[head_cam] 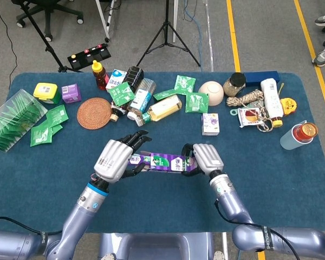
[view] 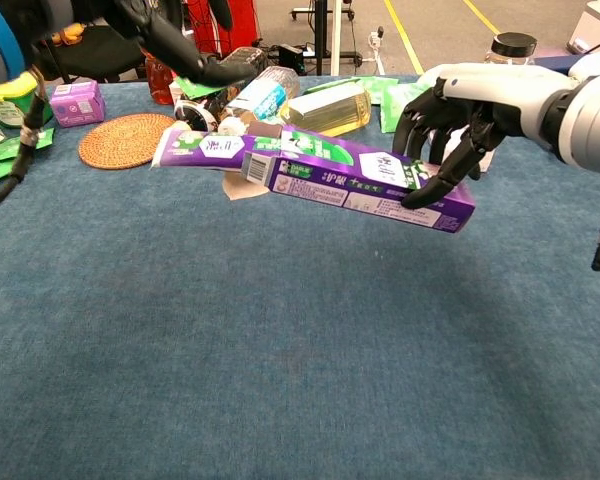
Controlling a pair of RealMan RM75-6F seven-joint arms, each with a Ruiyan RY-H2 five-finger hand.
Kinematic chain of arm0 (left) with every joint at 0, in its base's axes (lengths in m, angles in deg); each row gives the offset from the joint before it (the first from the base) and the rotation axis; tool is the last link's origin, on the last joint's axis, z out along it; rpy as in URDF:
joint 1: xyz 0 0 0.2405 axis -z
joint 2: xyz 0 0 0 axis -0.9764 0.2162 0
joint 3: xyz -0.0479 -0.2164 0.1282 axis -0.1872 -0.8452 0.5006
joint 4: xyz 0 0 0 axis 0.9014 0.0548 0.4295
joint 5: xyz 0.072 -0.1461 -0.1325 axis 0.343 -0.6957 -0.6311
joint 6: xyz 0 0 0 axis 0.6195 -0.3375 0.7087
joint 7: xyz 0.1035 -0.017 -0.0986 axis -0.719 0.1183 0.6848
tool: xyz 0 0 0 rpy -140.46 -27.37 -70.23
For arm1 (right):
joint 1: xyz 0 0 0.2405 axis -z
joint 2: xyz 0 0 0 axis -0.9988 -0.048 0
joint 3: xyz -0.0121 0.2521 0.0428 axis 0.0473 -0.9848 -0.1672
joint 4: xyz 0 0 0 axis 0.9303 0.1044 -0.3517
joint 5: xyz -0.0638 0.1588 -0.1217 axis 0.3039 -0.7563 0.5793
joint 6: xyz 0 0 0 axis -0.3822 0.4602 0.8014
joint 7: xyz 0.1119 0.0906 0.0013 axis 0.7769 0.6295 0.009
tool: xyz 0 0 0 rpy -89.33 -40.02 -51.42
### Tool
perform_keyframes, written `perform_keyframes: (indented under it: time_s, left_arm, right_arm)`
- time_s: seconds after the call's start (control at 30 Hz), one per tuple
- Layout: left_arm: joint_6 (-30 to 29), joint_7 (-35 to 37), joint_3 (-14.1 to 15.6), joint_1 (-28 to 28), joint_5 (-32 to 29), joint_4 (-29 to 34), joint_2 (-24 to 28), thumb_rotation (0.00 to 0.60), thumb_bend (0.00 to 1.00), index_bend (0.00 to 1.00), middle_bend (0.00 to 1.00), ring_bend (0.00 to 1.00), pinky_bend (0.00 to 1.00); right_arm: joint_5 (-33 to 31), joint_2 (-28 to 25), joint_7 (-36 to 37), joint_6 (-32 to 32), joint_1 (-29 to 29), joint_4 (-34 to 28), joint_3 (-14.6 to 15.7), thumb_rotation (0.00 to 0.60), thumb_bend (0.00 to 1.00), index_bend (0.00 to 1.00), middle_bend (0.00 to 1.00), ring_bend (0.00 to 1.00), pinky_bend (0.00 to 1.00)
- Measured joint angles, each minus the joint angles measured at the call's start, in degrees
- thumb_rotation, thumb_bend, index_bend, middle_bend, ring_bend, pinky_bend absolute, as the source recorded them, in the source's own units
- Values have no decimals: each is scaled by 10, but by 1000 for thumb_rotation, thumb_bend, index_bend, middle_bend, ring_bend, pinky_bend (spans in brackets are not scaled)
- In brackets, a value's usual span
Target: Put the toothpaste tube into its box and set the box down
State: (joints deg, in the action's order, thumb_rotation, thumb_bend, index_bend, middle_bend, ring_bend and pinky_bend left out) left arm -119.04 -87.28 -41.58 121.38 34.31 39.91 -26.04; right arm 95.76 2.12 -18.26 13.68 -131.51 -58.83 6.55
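The tube [view: 212,148] sits partly in the open end of the box [view: 365,182], its tail sticking out toward the left hand [head_cam: 118,158]. That hand hangs just off the tail with fingers spread, holding nothing. The right hand [view: 452,125] grips the box's far end, lifted off the desk [view: 280,380] and tilted. To finish well, keep the box steady and level, push the tail straight along the box, then tuck the flap.
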Motion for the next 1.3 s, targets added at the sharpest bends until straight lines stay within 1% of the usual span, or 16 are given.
perform_keyframes:
  time_s: [0.17, 0.27, 0.4, 0.53, 0.7, 0.87, 0.97, 1.1, 1.3]
  left_arm:
    - [-11, 18, -16, -15, 2, 21, 37, 600, 263, 226, 202, 330, 586]
    - [-14, 39, -27, -28, -1, 29, 68, 600, 263, 226, 202, 330, 586]
    - [-15, 80, -43, -46, -10, 33, 110, 600, 263, 227, 202, 330, 586]
    - [-13, 109, -54, -60, -17, 33, 141, 600, 263, 227, 202, 329, 586]
    - [-10, 150, -68, -75, -22, 31, 174, 600, 261, 227, 201, 327, 586]
    - [-9, 187, -82, -92, -23, 34, 210, 600, 261, 227, 201, 327, 586]
    - [-8, 197, -86, -99, -22, 36, 223, 600, 261, 227, 201, 327, 586]
    - [-7, 207, -89, -104, -22, 36, 232, 600, 261, 227, 201, 327, 586]
    - [-1, 214, -86, -107, -22, 29, 233, 600, 261, 226, 201, 327, 585]
  right_arm:
    - [2, -12, 83, 34, 14, 0, -20, 600, 353, 518, 614, 584, 649]
    - [20, -23, 147, 61, 25, 2, -33, 600, 353, 518, 614, 584, 648]
    - [62, -32, 232, 91, 42, 12, -47, 600, 355, 518, 614, 581, 648]
    - [121, -34, 312, 113, 59, 31, -57, 600, 356, 521, 614, 579, 648]
    - [194, -22, 393, 114, 75, 65, -61, 600, 358, 524, 615, 579, 645]
    - [246, -2, 490, 101, 88, 98, -65, 600, 358, 527, 616, 580, 644]
    - [280, 11, 545, 89, 95, 126, -66, 600, 367, 528, 615, 580, 644]
    - [302, 28, 580, 76, 101, 167, -64, 600, 370, 528, 616, 580, 645]
    - [306, 27, 569, 75, 99, 183, -56, 600, 372, 528, 616, 579, 644]
